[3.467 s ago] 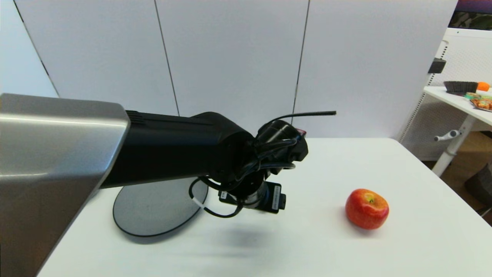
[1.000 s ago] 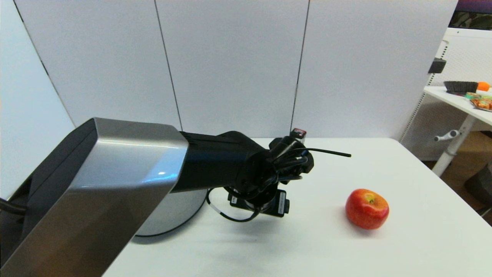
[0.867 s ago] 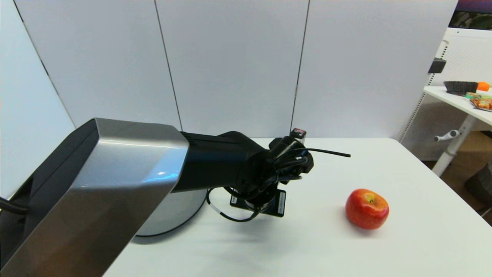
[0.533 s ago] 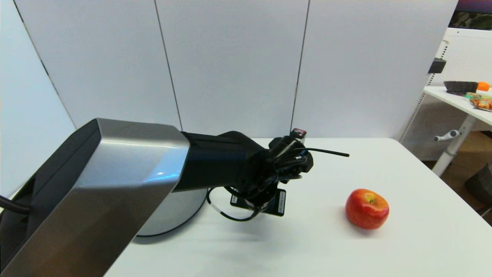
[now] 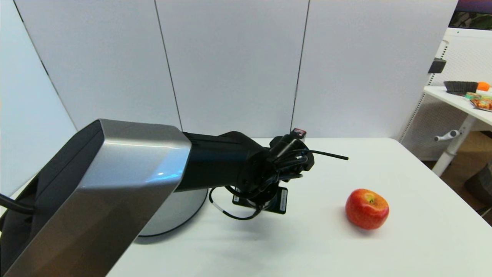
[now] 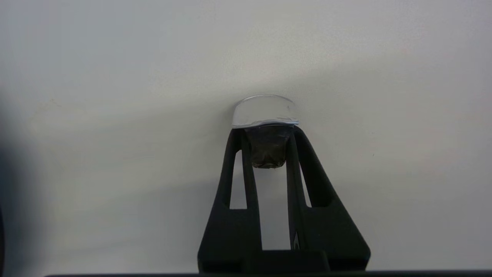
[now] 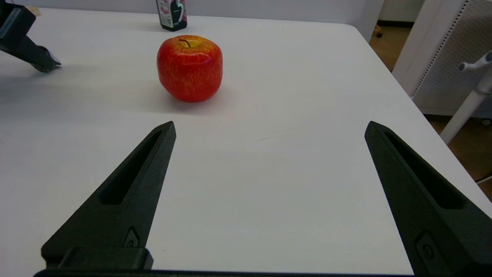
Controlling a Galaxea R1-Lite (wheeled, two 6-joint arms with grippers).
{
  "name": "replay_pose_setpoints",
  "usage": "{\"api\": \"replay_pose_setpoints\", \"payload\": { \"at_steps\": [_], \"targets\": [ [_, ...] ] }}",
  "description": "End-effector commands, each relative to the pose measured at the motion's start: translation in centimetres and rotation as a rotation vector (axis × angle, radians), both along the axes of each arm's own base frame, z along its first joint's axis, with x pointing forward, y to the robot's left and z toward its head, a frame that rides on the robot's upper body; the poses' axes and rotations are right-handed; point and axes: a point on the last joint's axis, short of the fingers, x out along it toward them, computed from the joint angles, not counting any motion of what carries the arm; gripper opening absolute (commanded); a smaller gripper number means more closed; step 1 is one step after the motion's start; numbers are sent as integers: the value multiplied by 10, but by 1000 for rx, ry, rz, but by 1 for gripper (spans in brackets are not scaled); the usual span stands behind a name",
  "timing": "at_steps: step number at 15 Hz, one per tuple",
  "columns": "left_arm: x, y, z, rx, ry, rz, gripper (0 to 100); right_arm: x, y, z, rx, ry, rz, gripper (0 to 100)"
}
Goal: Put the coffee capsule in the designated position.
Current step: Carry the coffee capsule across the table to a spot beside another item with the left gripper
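The coffee capsule (image 6: 268, 148) sat pinched between the two black fingers (image 6: 240, 169) of the left gripper (image 6: 268, 132), its dark tapered body between the tips and its silvery flared rim (image 6: 265, 111) turned toward the white table (image 6: 115, 96), right at the surface (whether the rim actually touched the top could not be told). In the head view the capsule itself was hidden beneath the left arm (image 5: 215, 165), which reached in from the left over the middle of the table, its wrist bent downward. Behind that arm, to the left, lay a round grey disc (image 5: 177, 211), mostly covered by the arm's silver housing. To the right of the left gripper, well apart from it, stood a red apple (image 5: 366, 208) on the table, upright with its stem up. At the far edge of the table, beyond the wrist, a black box (image 7: 171, 14) with a white label stood upright. The right gripper (image 7: 269, 132) hovered low over the near right part of the table, its fingers spread wide with nothing between them, pointing toward the apple.
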Motion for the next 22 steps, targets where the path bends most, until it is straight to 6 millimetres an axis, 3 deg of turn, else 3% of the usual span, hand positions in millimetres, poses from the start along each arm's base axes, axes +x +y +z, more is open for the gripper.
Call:
{"api": "replay_pose_setpoints", "payload": {
  "at_steps": [1, 5, 8, 12, 16, 18, 22],
  "targets": [
    [-1, 15, 33, -27, -72, 28, 0, 0, 0, 0, -1, 0, 1, 100],
    [-8, 61, 101, -79, -203, 113, 0, 0, 0, 0, -1, -2, -1, 100],
    [-24, 119, 153, -45, -310, 210, 0, 0, 0, 0, -1, -2, -1, 100],
    [-56, 202, 196, 24, -375, 316, 0, 0, 0, 0, -1, -2, 1, 100],
    [-92, 268, 196, 172, -378, 358, 0, 0, 0, 0, -1, 3, 1, 100],
    [-115, 281, 179, 178, -329, 349, 0, 0, 0, 0, -1, -2, 1, 100],
    [-139, 288, 136, 123, -180, 241, 0, 0, 0, 0, -1, 1, 1, 100]
  ]
}}
